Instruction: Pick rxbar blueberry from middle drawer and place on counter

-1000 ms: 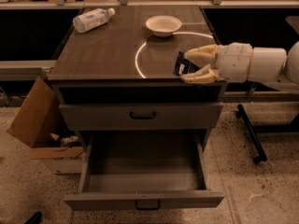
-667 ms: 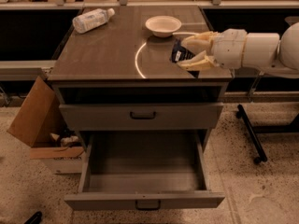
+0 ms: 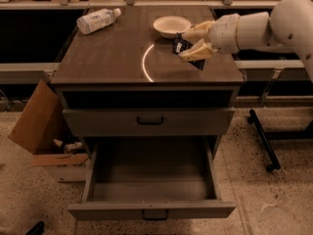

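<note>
Farther inward now, the gripper hovers beside the bowl, jaws pinching the bar; bare table lies directly beneath it.

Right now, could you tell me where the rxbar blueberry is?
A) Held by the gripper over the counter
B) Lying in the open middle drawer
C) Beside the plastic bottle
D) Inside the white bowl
A: the rxbar blueberry is pinched in the gripper over the counter, just in front of the white bowl, not in the open middle drawer.
</note>
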Motion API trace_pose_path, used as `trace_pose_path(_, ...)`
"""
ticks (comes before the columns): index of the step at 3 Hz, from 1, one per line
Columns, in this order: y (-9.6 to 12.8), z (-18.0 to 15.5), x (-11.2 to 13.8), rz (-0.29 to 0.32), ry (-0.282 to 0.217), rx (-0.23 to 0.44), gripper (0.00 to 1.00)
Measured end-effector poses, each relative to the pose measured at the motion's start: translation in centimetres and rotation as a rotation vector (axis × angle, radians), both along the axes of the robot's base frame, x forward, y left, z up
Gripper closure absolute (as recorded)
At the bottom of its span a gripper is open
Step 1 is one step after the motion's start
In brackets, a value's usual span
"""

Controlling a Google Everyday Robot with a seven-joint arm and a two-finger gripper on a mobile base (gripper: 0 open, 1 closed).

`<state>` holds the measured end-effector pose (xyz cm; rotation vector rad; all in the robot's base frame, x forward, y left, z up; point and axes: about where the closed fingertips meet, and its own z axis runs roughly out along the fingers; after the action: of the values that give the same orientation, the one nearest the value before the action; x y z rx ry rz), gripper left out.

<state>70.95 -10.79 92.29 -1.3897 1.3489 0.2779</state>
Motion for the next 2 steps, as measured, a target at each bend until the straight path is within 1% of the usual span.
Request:
trace_pose_path(1,0.8,-1.5,2.8,-0.003,0.074,-0.071,0.81)
trace_pose_path(2,1.5,-2.4,4.6,-0.002,0.123,-0.119,0.58)
